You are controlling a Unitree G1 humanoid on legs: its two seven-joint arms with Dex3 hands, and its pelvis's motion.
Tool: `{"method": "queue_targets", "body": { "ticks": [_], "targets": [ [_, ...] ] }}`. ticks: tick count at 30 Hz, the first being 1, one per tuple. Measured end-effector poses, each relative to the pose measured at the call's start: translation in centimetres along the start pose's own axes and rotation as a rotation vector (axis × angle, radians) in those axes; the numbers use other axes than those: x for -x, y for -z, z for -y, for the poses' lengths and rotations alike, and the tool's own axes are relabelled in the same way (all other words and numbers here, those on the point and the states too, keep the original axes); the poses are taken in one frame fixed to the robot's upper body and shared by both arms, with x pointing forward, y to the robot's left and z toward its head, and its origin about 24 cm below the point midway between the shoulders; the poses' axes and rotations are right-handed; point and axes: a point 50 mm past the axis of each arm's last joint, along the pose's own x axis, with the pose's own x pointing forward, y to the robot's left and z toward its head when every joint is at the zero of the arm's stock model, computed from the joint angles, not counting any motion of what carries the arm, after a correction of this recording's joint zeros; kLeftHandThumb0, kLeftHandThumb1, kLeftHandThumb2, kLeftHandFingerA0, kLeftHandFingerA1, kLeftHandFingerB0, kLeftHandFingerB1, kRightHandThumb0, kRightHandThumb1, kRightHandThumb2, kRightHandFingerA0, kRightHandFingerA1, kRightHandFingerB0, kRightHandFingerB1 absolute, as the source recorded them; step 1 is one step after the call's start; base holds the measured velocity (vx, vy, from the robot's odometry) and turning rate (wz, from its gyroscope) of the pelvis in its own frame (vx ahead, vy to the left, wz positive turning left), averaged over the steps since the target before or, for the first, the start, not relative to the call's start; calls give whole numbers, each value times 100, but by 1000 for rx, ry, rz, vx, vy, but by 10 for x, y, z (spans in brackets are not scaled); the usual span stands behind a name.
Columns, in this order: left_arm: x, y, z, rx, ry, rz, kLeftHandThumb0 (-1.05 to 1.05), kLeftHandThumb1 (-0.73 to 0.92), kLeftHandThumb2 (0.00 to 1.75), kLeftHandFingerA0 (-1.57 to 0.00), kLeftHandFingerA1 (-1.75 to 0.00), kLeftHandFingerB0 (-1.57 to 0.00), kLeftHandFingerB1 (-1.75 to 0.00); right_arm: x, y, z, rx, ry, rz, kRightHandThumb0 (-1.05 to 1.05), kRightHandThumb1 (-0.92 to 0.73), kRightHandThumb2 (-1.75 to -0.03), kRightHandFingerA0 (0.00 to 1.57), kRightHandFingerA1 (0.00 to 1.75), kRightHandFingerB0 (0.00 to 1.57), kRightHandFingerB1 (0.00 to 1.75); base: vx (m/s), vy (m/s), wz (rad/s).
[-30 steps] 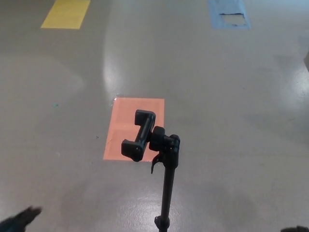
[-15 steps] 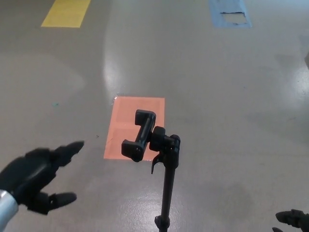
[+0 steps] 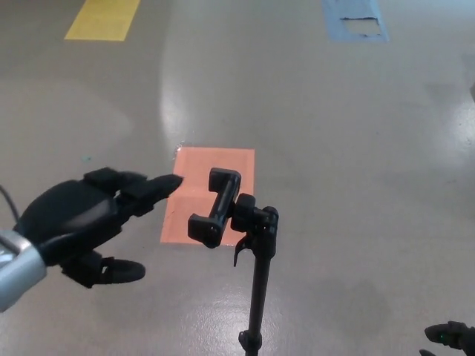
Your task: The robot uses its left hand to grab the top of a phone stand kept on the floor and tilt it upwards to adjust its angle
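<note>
Left hand (image 3: 78,222), fingers spread apart and empty, beside the phone stand (image 3: 237,230) without touching it. Right hand (image 3: 449,337) barely visible at the lower edge; finger state indeterminate.

Orange (image 3: 194,194), yellow (image 3: 102,19) and blue (image 3: 355,21) patches on grey floor (image 3: 356,163)

Floor (image 3: 356,148): smooth grey coating with a soft sheen — pale glare streaks run across it.
Orange patch (image 3: 194,194): flat matt rectangle on the floor, looks like tape or paint.
Yellow patch (image 3: 102,18): matt, flat.
Blue patch (image 3: 355,22): matt, worn through at the middle.
Phone stand (image 3: 256,245): black throughout — clamp head looks like matt plastic, pole smooth and slightly glossy.
Left hand (image 3: 82,222): matt black casing, probably plastic; wrist section bare silvery metal.
Right hand (image 3: 449,337): black, only a sliver visible.
</note>
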Motion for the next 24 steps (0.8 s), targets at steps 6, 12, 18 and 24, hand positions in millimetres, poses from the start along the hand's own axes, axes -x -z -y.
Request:
{"method": "queue_targets", "body": {
  "ticks": [6, 12, 18, 24],
  "targets": [
    [-4, -6, -11, -44, 3, 29, -87, 65, 99, 0, -10, 0, -11, 0, 1, 0, 5, -4, -10, -58, -82, -66, 21, 35, 23, 31, 0, 0, 0],
    [-7, -14, -25, -77, -12, 47, -90, 66, 101, 0, -5, 0, -10, 0, 2, -1, 3, -10, -18, -60, -82, -64, 22, 36, 23, 31, 0, 0, 0],
    [-9, -17, -35, -81, -49, 36, -93, 69, 105, 0, -4, 0, -9, 0, 3, -1, 11, -20, -23, -60, -81, -64, 23, 35, 24, 31, 0, 0, 0],
    [-10, -14, -44, -84, -79, 17, -94, 70, 106, 0, -4, 0, -8, 0, 4, -2, 13, -25, -26, -61, -79, -64, 24, 36, 25, 31, 0, 0, 0]
  ]
}}
